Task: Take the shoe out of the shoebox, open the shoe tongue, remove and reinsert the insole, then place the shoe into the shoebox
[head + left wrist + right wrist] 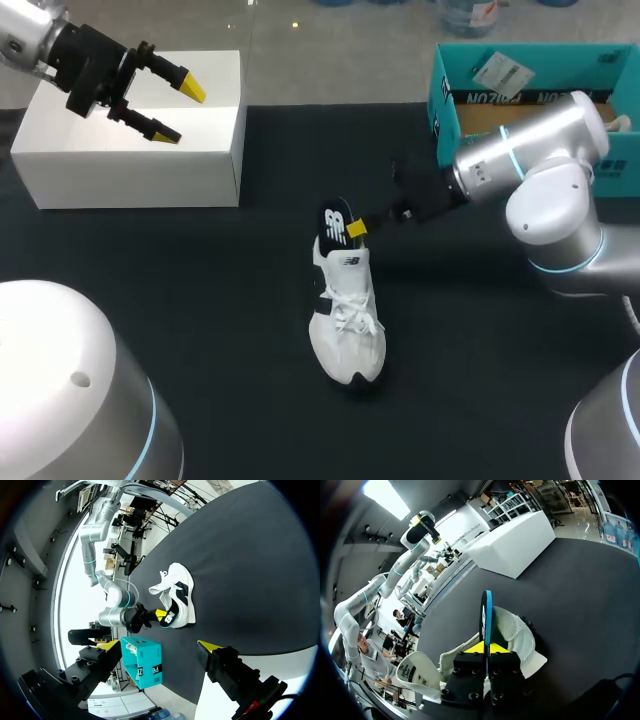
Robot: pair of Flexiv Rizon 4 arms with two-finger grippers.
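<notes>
**Right gripper pinching insole at shoe heel; left gripper idle and open**

1. Shoe (347,318): white, upright on its sole on the black table (200,300), near the middle. The toe points toward the robot and the heel away. It is outside the shoebox (455,95) and well apart from it.

2. Insole (334,224): dark with a blue edge, standing on edge at the heel end of the shoe. In the right wrist view it rises out of the heel opening, its upper part clear above the collar. How deep its lower end sits inside cannot be told.

3. Tongue (417,672): turned out of the opening toward the toe, with the laces (352,312) loose over the front of the shoe.

4. Right gripper (357,229): reaches in from the right side to the heel. Its two fingers are closed nearly together, clamping the insole from both sides. The yellow tips meet on the thin blue edge just above the collar.

5. Left gripper (182,112): held high at the far left over a white box (120,170), well apart from the shoe. Its fingers are spread wide and nothing is between them.

6. Shoebox: teal, open on top, at the far right of the table, partly behind the right arm (545,150). What lies inside cannot be made out.
</notes>
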